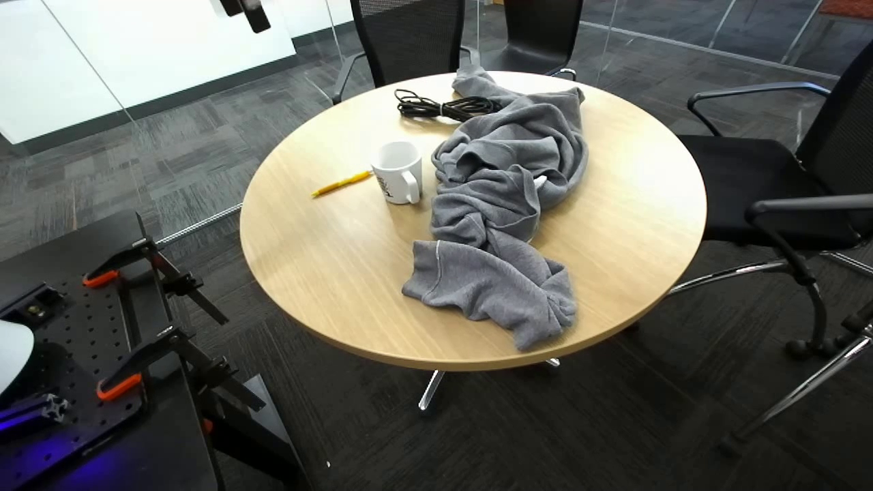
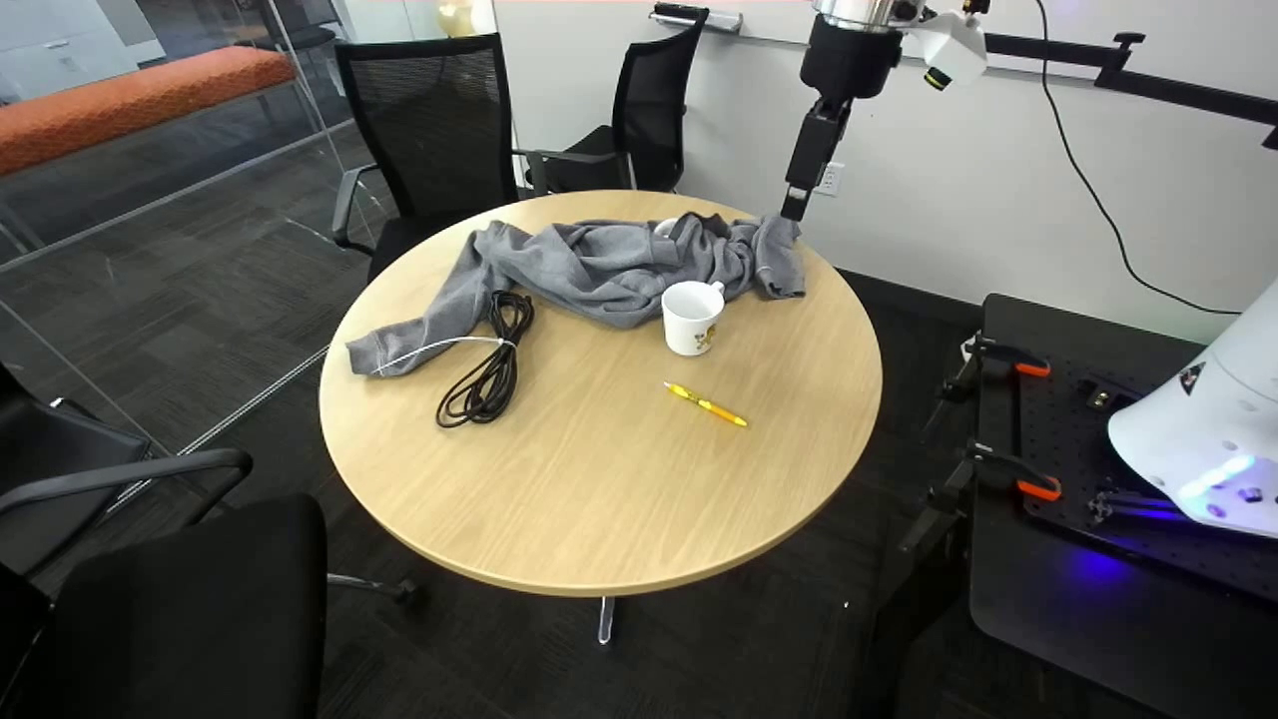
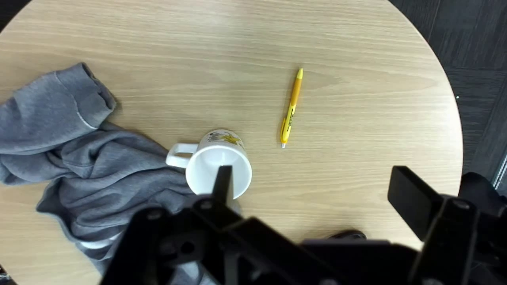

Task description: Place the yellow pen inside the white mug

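Pen (image 3: pixel 292 109) and white mug (image 3: pixel 216 156) sit below our end effector (image 3: pixel 313 178) on surface (image 3: pixel 364 107); we see jaws spread wide.

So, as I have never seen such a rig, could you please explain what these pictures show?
The machine is a robot arm ending in a two-fingered pincer. Two pictures look at the scene from outside the robot, from different places; the third is taken from its wrist, so the pincer looms dark along the bottom. On the round table lie a yellow pen, a crumpled grey garment and a bundled black cable; a white mug stands upright beside the garment. The pincer is open and holds nothing: the pen lies on the table, outside the mug.
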### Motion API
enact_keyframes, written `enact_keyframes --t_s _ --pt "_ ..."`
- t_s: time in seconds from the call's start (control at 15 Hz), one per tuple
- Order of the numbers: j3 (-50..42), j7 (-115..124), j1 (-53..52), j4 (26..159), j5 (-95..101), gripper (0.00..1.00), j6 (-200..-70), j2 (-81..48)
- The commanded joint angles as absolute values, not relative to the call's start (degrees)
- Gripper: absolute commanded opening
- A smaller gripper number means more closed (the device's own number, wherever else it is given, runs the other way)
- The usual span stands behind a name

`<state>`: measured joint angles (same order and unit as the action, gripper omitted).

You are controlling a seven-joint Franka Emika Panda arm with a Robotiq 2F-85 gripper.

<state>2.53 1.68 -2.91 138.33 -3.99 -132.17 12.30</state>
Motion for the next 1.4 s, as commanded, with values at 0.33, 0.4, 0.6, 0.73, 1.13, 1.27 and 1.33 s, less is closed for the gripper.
enact_keyframes --t_s 0.33,0.4,0.6,0.73,1.13,1.27,1.33 --pt "2.3 1.6 -2.7 138.2 -4.0 1.0 -132.0 12.3" --pt "2.8 3.0 -2.7 138.2 -3.4 1.0 -132.9 11.4" --pt "4.5 10.9 -2.2 138.8 -0.4 1.0 -137.7 8.4" --pt "5.1 13.9 -2.7 139.0 0.3 1.0 -140.6 5.7" --pt "5.0 12.4 -3.9 139.5 -3.4 1.0 -146.9 -2.0" --pt "5.0 11.9 -4.0 139.2 -3.7 1.0 -147.7 -4.1" --pt "5.0 11.5 -4.0 139.0 -4.0 1.0 -148.2 -5.2"
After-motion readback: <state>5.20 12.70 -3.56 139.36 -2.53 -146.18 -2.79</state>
